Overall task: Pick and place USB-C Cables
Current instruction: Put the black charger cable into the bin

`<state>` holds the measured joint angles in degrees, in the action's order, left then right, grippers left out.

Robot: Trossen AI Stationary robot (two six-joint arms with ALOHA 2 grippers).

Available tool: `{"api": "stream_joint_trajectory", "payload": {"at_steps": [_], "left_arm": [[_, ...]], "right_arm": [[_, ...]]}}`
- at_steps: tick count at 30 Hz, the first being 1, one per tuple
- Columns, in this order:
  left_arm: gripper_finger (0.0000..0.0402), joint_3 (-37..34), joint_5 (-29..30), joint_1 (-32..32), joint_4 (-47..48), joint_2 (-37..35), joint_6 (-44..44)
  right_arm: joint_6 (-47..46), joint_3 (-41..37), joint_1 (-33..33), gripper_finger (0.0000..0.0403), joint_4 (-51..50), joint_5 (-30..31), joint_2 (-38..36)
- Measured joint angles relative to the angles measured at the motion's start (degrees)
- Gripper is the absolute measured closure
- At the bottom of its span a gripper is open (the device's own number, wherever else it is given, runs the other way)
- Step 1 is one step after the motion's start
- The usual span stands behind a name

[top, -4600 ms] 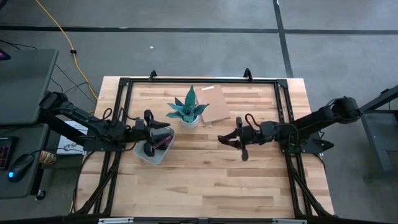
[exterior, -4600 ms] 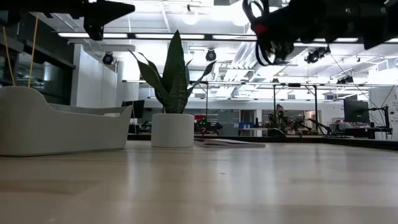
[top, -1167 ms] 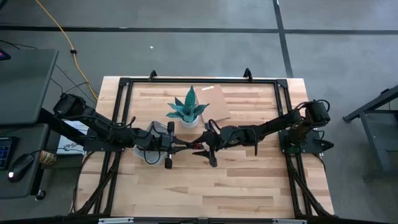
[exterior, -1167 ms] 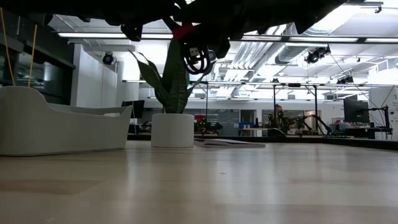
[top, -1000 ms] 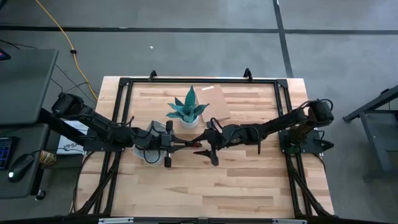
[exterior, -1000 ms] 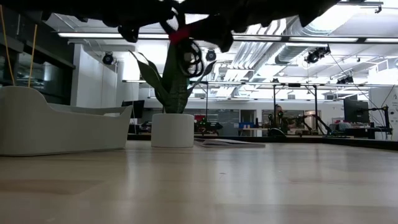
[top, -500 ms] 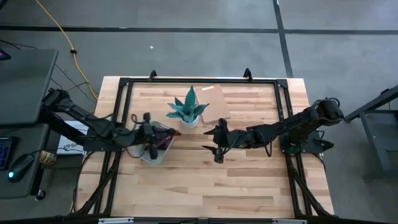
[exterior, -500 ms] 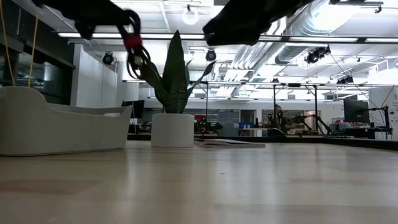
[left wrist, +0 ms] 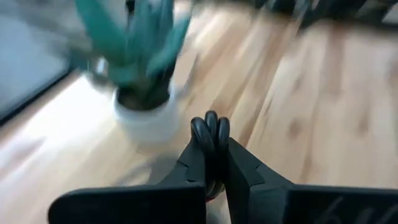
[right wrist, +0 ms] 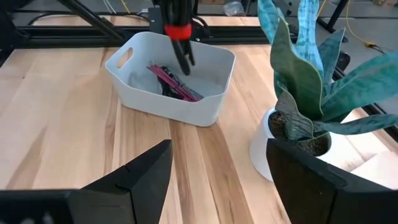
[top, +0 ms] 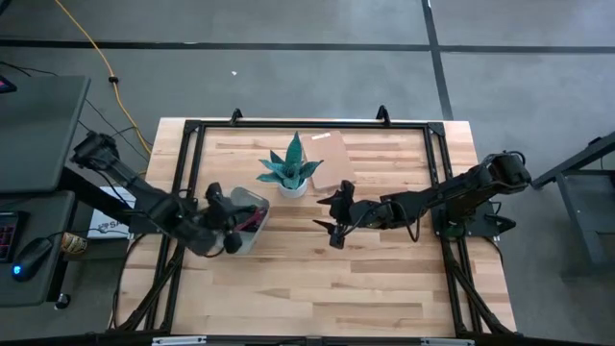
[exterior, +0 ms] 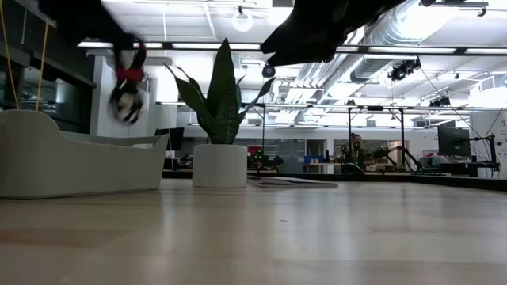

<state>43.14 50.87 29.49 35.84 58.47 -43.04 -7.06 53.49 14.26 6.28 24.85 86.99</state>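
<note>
One black and red-orange cable (right wrist: 179,38) hangs upright in my left gripper (right wrist: 175,15), directly above the white bin (right wrist: 214,102); my right gripper (top: 333,229), partly open, waits mid-table.

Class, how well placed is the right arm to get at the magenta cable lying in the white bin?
Probably not well. The magenta cable lies in the white bin, but the left gripper hangs over it holding a black-and-red cable, while the open right gripper waits mid-table.

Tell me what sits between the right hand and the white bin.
Only bare wooden table, per the right wrist view; the right hand is open, the white bin beyond, the potted plant beside.
</note>
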Motion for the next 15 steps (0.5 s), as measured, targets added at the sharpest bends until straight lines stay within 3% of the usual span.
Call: {"api": "stream_joint_trajectory", "payload": {"at_steps": [7,15], "left_arm": [[0.0401,4.15,-12.25,-4.93,17.36,9.80,-14.92],[0.0401,4.20,-18.60,-11.32,19.78,14.22,-14.25]], "right_arm": [[-0.47,0.00,0.00,0.0150,-0.65,-0.03,0.00],[-0.77,0.00,0.00,0.0150,-1.22,-0.22,0.00]]}}
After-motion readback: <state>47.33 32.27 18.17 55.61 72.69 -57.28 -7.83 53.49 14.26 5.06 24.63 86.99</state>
